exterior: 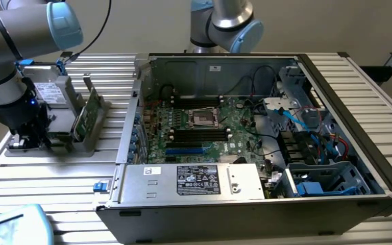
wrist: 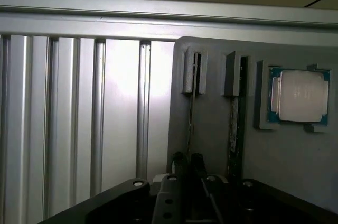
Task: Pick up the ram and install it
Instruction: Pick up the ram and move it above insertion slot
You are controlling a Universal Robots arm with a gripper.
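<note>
Jaws narrow astride ram (wrist: pixel 189 123) in grey holder (wrist: pixel 211 129); grip unclear. Slatted aluminium table (wrist: pixel 79 118); open computer case (exterior: pixel 250 219) alongside.

Open computer case (exterior: pixel 250 219) on slatted table (exterior: pixel 46 178); CPU chip (wrist: pixel 300 96) in gray holder (wrist: pixel 211 123)

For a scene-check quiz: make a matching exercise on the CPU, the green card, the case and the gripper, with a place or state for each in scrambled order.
Things:
1. CPU
2. green card
3. case
4. gripper

Places or states:
A. open, insides showing
B. down at the holder
C. lying flat in a holder recess
D. standing upright in a holder slot

Pairs: 1-C, 2-D, 3-A, 4-B
</note>
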